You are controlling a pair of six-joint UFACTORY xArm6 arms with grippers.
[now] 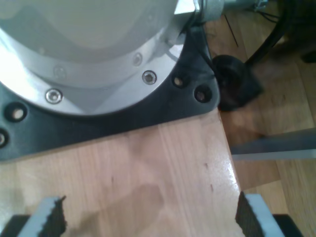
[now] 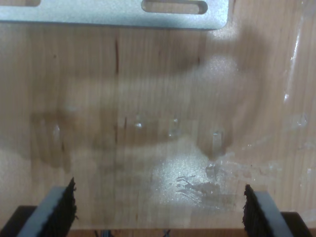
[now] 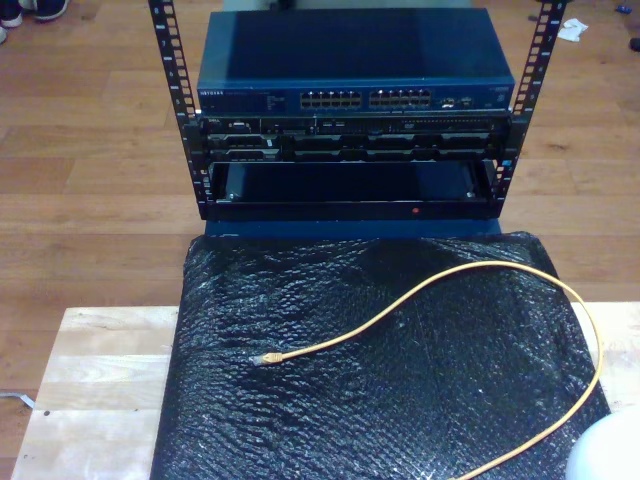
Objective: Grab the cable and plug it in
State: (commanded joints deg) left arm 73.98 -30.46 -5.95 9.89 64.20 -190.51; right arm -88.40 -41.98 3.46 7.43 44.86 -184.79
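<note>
One black mat [image 3: 400,400] on wooden table [image 3: 100,400]

pincer: my second gripper [image 2: 159,210], pads spread wide, nothing between | desk [image 2: 148,98]: bare scuffed wood, glossy patch | slotted metal bracket [image 2: 113,12]: 12 o'clock of pincer, flat on desk

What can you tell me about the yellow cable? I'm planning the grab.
The cable is thin, yellow-orange and slack. It lies loose on the crinkled black sheet, curving from its small plug end up toward the rack, then arcing down along the exterior view's right side. It is not plugged in.
</note>
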